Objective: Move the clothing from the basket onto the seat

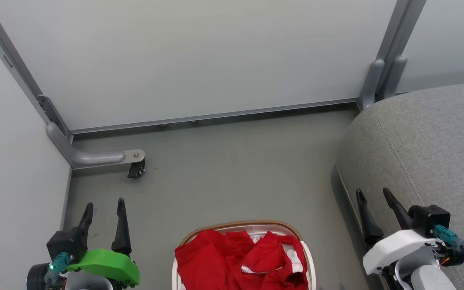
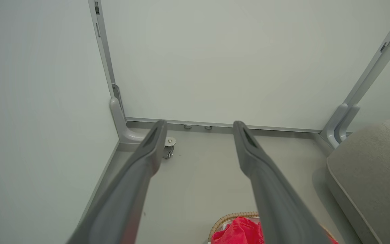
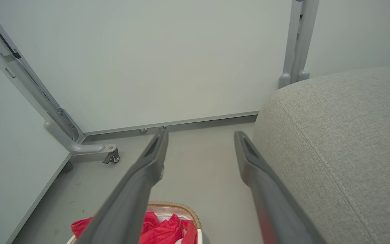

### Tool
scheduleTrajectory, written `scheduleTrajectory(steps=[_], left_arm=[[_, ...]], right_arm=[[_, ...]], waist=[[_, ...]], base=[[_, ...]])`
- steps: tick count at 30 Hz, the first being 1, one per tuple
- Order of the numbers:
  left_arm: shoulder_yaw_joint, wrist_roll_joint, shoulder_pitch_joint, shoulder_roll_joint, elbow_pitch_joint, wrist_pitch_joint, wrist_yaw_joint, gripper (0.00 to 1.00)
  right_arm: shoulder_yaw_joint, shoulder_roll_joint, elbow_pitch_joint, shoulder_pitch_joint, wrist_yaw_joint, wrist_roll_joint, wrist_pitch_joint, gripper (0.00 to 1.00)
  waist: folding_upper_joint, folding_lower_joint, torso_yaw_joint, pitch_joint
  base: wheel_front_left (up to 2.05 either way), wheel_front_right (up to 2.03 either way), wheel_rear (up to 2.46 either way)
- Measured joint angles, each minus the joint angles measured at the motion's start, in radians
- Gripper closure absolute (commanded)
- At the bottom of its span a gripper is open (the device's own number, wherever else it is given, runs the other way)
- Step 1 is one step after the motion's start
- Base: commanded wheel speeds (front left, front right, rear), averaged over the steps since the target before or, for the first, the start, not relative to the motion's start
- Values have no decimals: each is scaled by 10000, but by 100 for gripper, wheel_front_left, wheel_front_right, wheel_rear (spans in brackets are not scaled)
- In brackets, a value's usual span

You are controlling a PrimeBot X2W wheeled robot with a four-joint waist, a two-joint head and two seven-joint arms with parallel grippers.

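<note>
No text, label, brand, number or sign can be read on anything in these views.

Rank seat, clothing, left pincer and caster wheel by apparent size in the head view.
1. seat: largest, even though the frame cuts it off.
2. clothing: also cut off at the bottom edge.
3. left pincer: it sits close to the camera, which inflates its size.
4. caster wheel: smallest.
</note>
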Motion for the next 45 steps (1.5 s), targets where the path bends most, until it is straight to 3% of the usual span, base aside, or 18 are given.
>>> scheduleTrajectory(steps=[12,25,31,45], left_arm=[[-58,1070,120,-121,244,-232,-293,0],[-610,2050,-1352,48,932,-476,-627,0],[-1256,2608,-2368,541,1398,-591,-665,0],[-2243,2483,-3822,1682,2755,-593,-671,0]], right_arm=[[144,65,19,-61,0,-930,-236,0],[706,111,-533,-1336,4,-1569,-489,0],[1262,105,-813,-2099,6,-1716,-585,0],[2021,102,-2002,-3081,6,-1110,-585,0]], waist=[[0,0,-164,340],[0,0,-731,2123],[0,0,-1113,3275],[0,1,-2064,5781]], base=[[0,0,0],[0,0,0],[0,0,0],[0,0,0]])
